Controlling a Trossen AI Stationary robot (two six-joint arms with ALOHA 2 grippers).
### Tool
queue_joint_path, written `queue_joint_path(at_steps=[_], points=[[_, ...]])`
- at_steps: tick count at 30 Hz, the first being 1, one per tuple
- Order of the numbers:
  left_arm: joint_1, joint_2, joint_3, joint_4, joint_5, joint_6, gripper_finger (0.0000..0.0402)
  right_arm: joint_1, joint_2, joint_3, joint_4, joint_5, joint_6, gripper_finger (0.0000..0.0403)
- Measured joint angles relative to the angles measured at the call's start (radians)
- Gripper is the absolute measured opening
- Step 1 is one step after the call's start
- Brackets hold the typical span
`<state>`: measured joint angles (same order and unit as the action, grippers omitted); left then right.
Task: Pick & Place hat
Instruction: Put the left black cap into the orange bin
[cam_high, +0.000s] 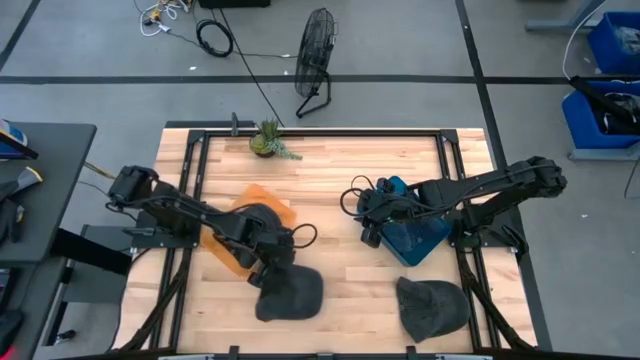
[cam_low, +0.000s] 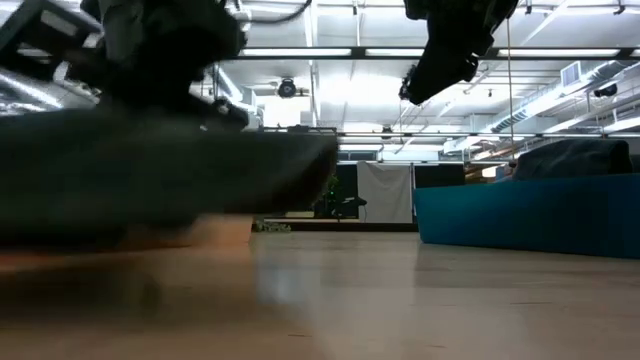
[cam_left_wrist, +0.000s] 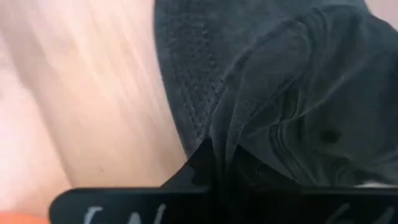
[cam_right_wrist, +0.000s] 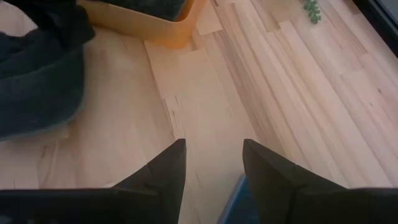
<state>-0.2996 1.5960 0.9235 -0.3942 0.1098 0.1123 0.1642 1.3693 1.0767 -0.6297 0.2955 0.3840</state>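
Note:
A dark grey hat (cam_high: 292, 293) is at the table's near side, left of the middle. It fills the left wrist view (cam_left_wrist: 280, 93) and shows large and blurred in the low view (cam_low: 150, 180). My left gripper (cam_high: 272, 272) is over its far edge and shut on it. A second dark hat (cam_high: 432, 307) lies on the table at the near right. My right gripper (cam_right_wrist: 211, 165) is open and empty, hovering above the table beside the blue bin (cam_high: 415, 238); it also shows in the high view (cam_high: 366, 215). My left gripper holds the dark hat by its far edge (cam_left_wrist: 214, 134), where the cloth bunches into folds beside the stitched brim (cam_left_wrist: 186, 81). The fingers come from above, slanting toward the table's near side. The gripper hides the pinch. In the low view the hat's underside (cam_low: 200, 225) seems just off the wood.
An orange bin (cam_high: 255, 212) sits under my left arm, left of the middle. The blue bin is right of the middle. A small potted plant (cam_high: 268, 142) stands at the far edge. Bare wood lies between the two bins and between the two hats.

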Motion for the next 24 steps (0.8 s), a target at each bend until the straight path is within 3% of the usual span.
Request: queue_joint_path(at_steps=[6, 14, 17, 24], points=[[-0.001, -0.066, 0.108, -0.051, -0.055, -0.077, 0.0017, 0.000, 0.000, 0.000, 0.000, 0.000, 0.000, 0.0165], [0.025, -0.172, 0.293, -0.458, -0.411, -0.224, 0.0027, 0.000, 0.000, 0.000, -0.001, 0.001, 0.000, 0.0165], [0.039, -0.202, 0.326, -0.617, -0.501, -0.284, 0.0023, 0.000, 0.000, 0.000, -0.002, 0.001, 0.000, 0.0165], [0.085, -0.245, 0.331, -1.029, -0.499, -0.756, 0.0021, 0.000, 0.000, 0.000, -0.003, 0.002, 0.000, 0.0165]])
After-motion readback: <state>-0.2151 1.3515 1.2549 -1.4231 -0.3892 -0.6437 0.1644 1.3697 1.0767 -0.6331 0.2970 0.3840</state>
